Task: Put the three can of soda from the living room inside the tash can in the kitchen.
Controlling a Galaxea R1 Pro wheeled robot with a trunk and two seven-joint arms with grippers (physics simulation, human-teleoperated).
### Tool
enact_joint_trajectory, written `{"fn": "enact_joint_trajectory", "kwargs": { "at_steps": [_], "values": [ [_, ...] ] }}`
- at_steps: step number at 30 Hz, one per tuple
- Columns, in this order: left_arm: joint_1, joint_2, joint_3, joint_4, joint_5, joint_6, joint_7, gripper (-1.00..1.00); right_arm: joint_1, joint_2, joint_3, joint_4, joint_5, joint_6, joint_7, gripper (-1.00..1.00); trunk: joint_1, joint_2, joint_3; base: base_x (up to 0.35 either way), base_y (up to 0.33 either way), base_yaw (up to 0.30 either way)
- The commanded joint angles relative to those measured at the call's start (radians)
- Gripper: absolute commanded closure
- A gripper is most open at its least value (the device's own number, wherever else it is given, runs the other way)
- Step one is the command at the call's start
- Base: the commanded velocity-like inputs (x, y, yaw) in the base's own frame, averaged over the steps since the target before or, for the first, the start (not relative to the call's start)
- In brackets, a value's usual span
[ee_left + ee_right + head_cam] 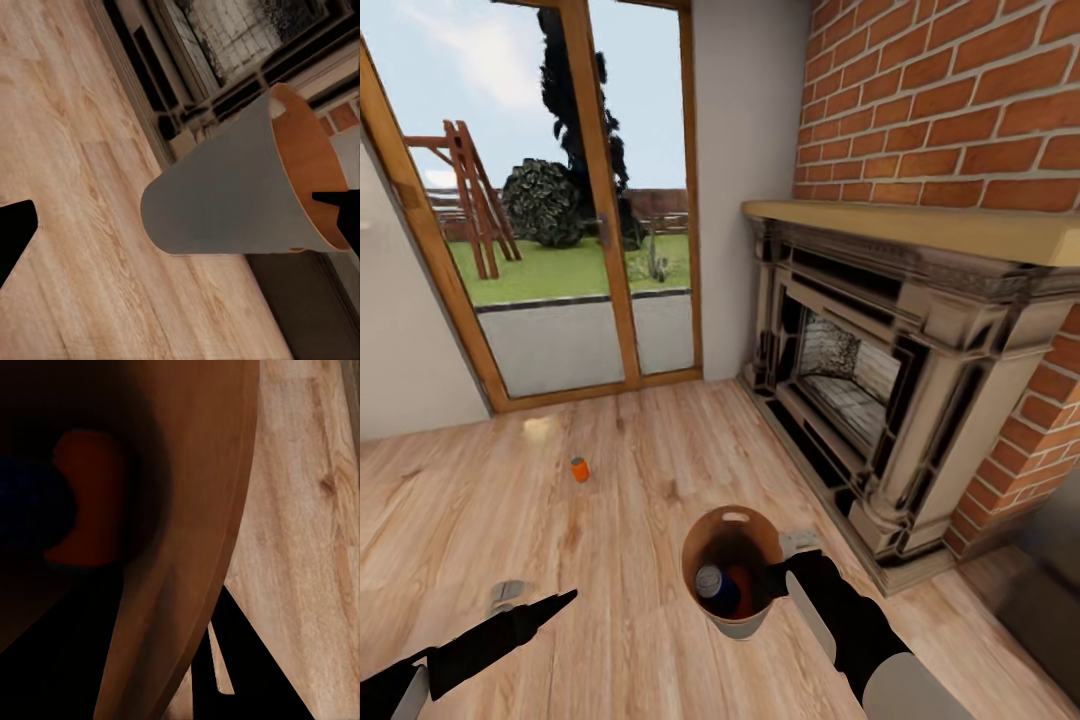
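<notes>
The tash can (pixel 706 537), pale grey outside and brown inside, hangs just above the wood floor. My right gripper (pixel 778 577) is shut on its rim. Inside it lie a dark blue can of soda (pixel 710 582) and an orange one (pixel 741 593). The right wrist view looks into the bin (pixel 195 510) at the orange can (pixel 86 495) and the blue can (pixel 30 502). Another orange can (pixel 579 468) stands on the floor, ahead and to the left. My left gripper (pixel 563 601) hovers open and empty left of the bin (pixel 225 202).
A stone fireplace (pixel 880 370) in a red-brick wall (pixel 960 90) runs along the right, close to the bin. Wood-framed glass doors (pixel 590 250) stand ahead on the left. A dark piece of furniture (pixel 1050 590) edges in at the right.
</notes>
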Motion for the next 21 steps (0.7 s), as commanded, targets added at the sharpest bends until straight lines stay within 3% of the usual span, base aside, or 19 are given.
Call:
{"fn": "enact_joint_trajectory", "kwargs": {
  "at_steps": [1,6,16,21],
  "values": [
    [0.0,0.0,0.0,0.0,0.0,0.0,0.0,-1.0,-0.001,0.0,0.0,-0.001,-0.002,-0.001,0.0,1.0,0.0,0.0,0.0,0.299,0.186,0.249],
    [0.0,0.0,0.0,0.0,0.0,0.0,0.0,-1.0,-0.001,0.0,0.0,-0.001,-0.002,-0.001,-0.001,1.0,0.0,0.0,0.0,0.299,0.187,0.196],
    [0.0,0.0,0.0,0.0,0.0,0.0,0.0,-1.0,-0.001,0.0,0.0,-0.001,-0.002,-0.001,-0.001,1.0,0.0,0.0,0.0,0.309,0.17,0.036],
    [0.0,0.0,0.0,0.0,0.0,0.0,0.0,-1.0,-0.001,0.0,0.0,-0.001,-0.002,-0.001,-0.001,1.0,0.0,0.0,0.0,0.325,0.112,0.157]
  ]
}}
